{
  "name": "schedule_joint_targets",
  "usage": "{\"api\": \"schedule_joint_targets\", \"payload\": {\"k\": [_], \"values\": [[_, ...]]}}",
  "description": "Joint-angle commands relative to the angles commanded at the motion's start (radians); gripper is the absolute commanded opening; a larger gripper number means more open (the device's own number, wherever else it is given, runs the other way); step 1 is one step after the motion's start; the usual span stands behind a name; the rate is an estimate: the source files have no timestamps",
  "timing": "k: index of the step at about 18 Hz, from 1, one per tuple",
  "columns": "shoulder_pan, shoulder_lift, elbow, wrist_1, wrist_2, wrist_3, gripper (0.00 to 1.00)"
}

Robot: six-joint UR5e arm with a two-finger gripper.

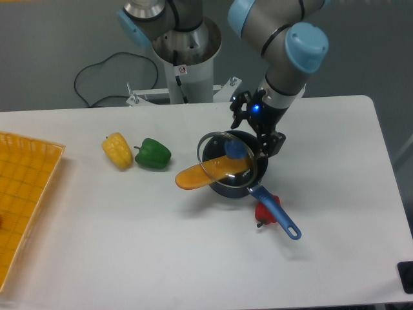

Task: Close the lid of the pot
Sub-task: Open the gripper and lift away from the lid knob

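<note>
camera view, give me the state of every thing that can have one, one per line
small black saucepan with long blue handle: upright on the table, an orange spatula sticking out over its rim
round clear glass lid with blue knob: resting tilted on the spatula, not seated flat
orange spatula: lying across the saucepan, under the lid
end effector: off the lid, empty; open
yellow mesh basket: upright

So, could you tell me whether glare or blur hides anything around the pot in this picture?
In the fixed camera view, lighting is even, with soft shadows; the lid shows only faint reflections, the pot reads clearly, and the claw is sharp, a blue light glowing on it.
</note>
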Motion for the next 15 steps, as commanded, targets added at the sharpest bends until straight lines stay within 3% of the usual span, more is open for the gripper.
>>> {"api": "schedule_joint_targets", "payload": {"k": [5, 15], "values": [[-0.038, 0.04, 0.012, 0.002, 0.22, 0.003, 1.0], [-0.041, 0.041, 0.043, 0.008, 0.221, 0.003, 1.0]]}}
